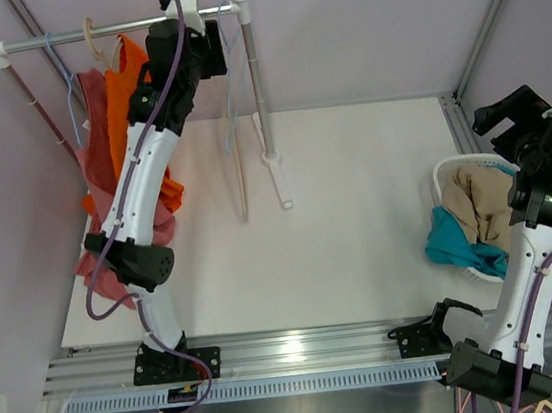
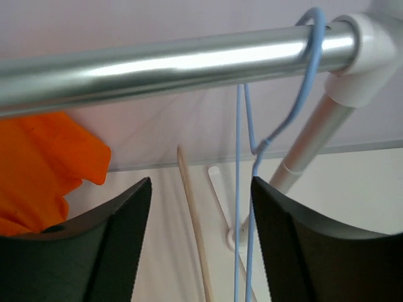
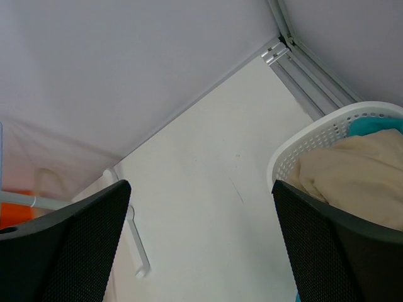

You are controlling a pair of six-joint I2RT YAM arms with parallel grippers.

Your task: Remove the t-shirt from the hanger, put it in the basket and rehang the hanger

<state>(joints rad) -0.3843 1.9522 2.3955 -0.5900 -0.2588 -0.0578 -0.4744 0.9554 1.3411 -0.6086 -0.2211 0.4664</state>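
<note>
A silver metal clothes rail with white plastic corner joints (image 1: 29,41) (image 2: 157,63) spans the upper left of the top view, and its right post drops to a white foot on the white table (image 1: 358,217). At the right edge sits a white plastic laundry basket (image 1: 444,178) (image 3: 315,135). It holds a crumpled beige cloth (image 1: 482,201) (image 3: 359,176) and a teal cloth (image 1: 457,245) (image 3: 371,126). A ribbed aluminium track (image 1: 304,349) runs along the bottom.

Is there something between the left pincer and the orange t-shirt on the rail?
Nothing visible does. The open left pincer sits by the rail, and the orange t-shirt hangs just beside it. The empty blue hanger hangs on the other side, away from the shirt.
</note>
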